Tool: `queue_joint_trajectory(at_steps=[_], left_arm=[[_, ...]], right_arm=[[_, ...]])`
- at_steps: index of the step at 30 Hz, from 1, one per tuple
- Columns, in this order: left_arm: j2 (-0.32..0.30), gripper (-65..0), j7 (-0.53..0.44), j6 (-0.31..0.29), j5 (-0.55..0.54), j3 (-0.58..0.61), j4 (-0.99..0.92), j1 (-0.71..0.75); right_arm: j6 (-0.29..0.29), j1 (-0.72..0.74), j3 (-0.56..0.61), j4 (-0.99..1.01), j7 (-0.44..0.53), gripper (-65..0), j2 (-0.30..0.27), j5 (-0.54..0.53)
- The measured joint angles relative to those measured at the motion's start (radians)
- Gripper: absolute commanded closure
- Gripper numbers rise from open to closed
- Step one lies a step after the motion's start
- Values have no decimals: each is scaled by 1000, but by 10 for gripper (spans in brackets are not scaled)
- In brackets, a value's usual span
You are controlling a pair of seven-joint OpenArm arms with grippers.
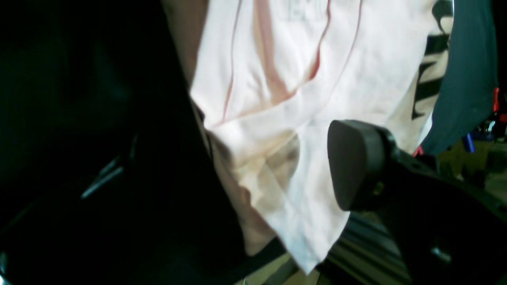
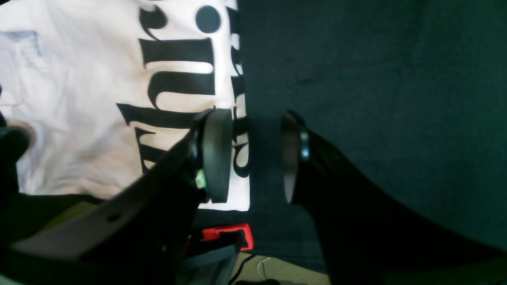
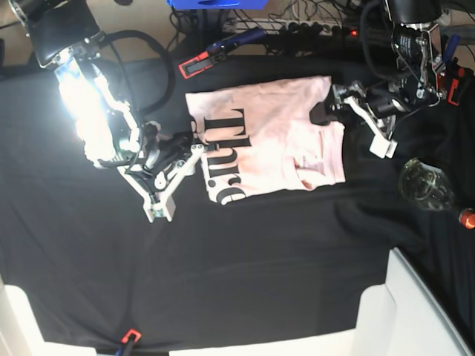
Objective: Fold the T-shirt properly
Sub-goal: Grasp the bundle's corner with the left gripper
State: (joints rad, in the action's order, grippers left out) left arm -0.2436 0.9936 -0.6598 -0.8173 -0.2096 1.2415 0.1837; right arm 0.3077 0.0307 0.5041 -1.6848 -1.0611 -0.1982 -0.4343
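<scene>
Cotton T-shirt (image 3: pixel 274 137) looks soft and floppy, so pinch a doubled edge; left gripper (image 1: pixel 277 166) gapes wide, right gripper (image 2: pixel 253 158) part-open, probably holding nothing.

The only writing stands on the T-shirt (image 3: pixel 274 137): big black serif lettering (image 3: pixel 223 156) along its edge nearest the right gripper (image 3: pixel 194 148), running sideways in the base view. Its start reads roughly "Thr", the rest unclear. In the right wrist view it is cut off but partly readable.
</scene>
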Motion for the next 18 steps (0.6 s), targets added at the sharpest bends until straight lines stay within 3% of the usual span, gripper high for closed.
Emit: queue_joint_trajectory(at_steps=[5,18], left_arm=[[21,-564,13,-29,18,-2,35,3],[87,-563,41,-30,27,-4,46,-19]], right_arm=[[0,0,0,0,0,-205,0,3],[0,0,0,0,0,-205,-2,3]])
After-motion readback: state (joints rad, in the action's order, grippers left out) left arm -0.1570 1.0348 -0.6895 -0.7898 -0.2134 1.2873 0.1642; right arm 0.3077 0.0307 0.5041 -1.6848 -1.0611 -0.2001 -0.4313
